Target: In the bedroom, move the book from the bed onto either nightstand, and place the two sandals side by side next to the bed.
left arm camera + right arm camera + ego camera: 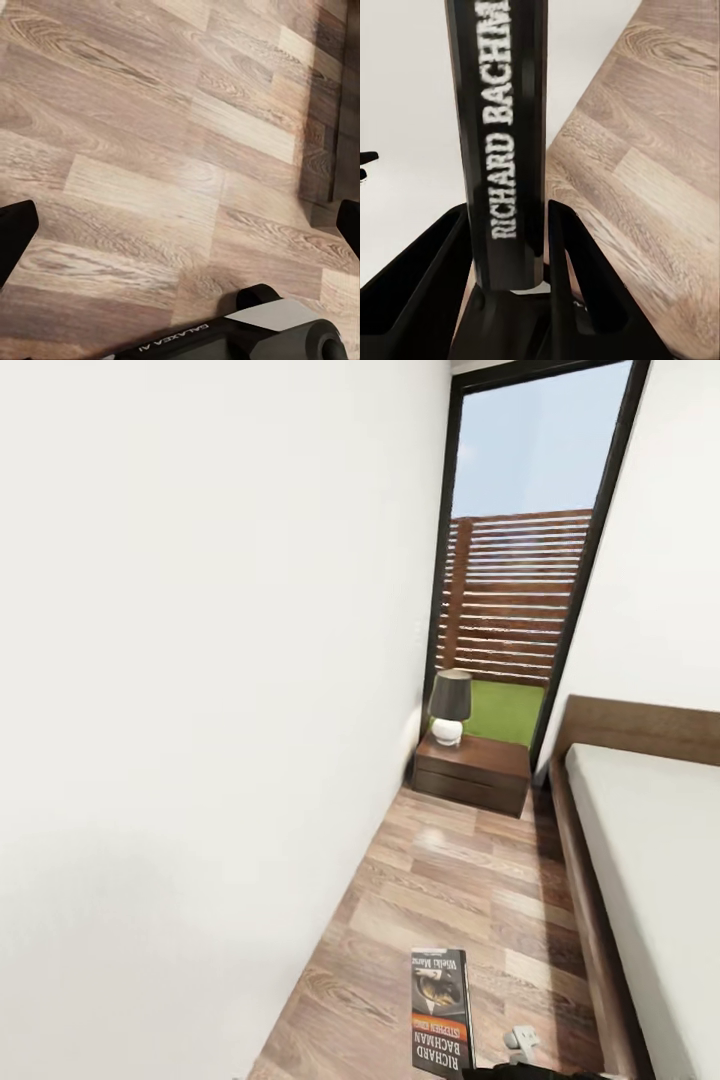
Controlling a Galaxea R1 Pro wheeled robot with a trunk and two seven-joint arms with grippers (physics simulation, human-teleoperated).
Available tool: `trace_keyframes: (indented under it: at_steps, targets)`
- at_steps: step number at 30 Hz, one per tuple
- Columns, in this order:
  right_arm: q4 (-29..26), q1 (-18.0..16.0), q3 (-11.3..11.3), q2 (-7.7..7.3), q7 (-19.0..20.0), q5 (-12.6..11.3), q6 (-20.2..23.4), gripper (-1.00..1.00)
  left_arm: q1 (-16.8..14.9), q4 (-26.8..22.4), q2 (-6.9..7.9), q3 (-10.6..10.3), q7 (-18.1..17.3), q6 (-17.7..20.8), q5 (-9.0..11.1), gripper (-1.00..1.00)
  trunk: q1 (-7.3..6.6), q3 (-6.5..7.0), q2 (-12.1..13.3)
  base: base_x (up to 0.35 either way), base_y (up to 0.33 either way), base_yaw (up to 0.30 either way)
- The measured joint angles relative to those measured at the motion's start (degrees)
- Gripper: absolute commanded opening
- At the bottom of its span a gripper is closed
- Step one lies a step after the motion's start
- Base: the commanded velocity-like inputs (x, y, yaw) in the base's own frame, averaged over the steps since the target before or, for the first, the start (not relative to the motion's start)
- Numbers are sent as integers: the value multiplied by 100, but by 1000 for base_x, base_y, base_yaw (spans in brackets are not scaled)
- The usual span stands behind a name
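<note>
right gripper (pixel 510 255) clamped on book (pixel 502 127), spine between its fingers; left gripper (pixel 180 225) spread open over floor (pixel 150 112); nightstand (pixel 472 770) well ahead of the right gripper, bed (pixel 650 840) at its right

Bright, even daylight enters through the window (pixel 520 530) at upper right; glare patches sheen the floor (pixel 450 890); renders look slightly soft.

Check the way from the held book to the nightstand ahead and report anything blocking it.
Nothing visible blocks it. The right tool grips the book, and bare wood floor runs on to the nightstand. A lamp stands on its left part; the rest of the top looks free.
</note>
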Motion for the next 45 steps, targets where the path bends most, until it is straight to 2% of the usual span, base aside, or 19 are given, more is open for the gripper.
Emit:
trace_keyframes:
  at_steps: [37,45]
  targets:
    - [0,1,6,-1,0,5,-1,-100,-1,1,-1,0,0,1,-1,100,1,-123,0,3,1,-244]
    - [2,-1,-8,0,0,-4,-1,-100,0,-1,0,0,0,0,0,100,-1,-138,0,141,0,-73]
